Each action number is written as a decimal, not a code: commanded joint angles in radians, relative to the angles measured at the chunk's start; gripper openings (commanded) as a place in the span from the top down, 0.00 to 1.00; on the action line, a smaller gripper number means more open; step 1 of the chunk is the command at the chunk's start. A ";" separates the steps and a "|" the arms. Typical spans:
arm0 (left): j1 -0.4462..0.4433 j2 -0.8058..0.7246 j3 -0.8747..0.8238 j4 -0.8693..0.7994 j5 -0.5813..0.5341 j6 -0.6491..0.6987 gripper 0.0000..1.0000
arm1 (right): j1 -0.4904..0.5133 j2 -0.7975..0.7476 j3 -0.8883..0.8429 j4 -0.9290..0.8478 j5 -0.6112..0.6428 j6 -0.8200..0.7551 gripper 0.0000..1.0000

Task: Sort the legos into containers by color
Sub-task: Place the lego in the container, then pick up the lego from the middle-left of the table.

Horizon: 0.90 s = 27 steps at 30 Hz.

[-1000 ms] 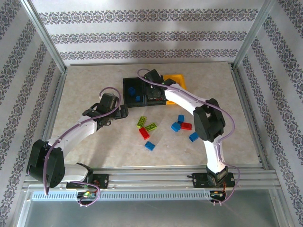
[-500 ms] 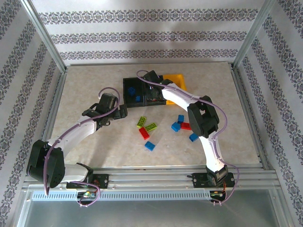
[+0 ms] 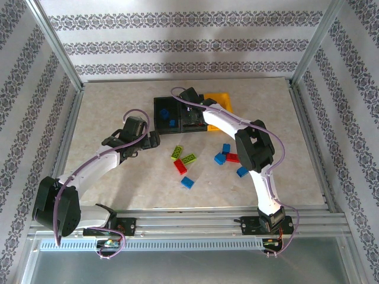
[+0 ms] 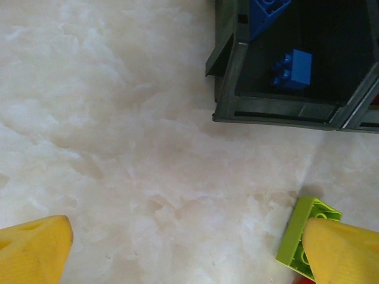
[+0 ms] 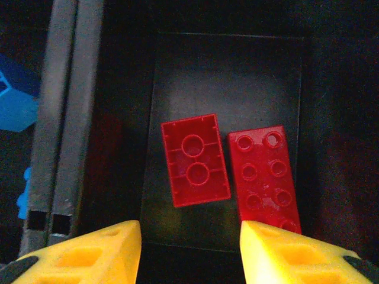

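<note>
- Red bricks (image 5: 195, 168), two, lie in middle black bin (image 5: 228, 65); right gripper (image 5: 188, 239) above them, fingers apart, empty.
- Left gripper (image 4: 186, 236) spread wide, empty, over table (image 4: 118, 148) by lime brick (image 4: 299, 234).
- Blue brick (image 4: 294, 68) in left bin (image 4: 278, 112).

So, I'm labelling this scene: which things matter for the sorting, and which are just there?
Job: loose bricks; blue-brick bin; red-brick bin; yellow bin.
Just there: metal frame; wallpapered walls.
</note>
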 commanded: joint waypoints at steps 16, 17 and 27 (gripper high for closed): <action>-0.272 -0.018 -0.044 -0.083 0.039 -0.093 0.00 | 0.021 -0.403 -0.374 0.064 0.065 0.082 0.02; -0.295 -0.009 -0.043 -0.093 0.034 -0.096 0.00 | 0.021 -0.430 -0.405 0.063 0.082 0.094 0.02; -0.474 0.095 0.002 -0.114 -0.012 -0.114 0.00 | -0.024 -0.635 -0.666 0.055 0.179 0.200 0.01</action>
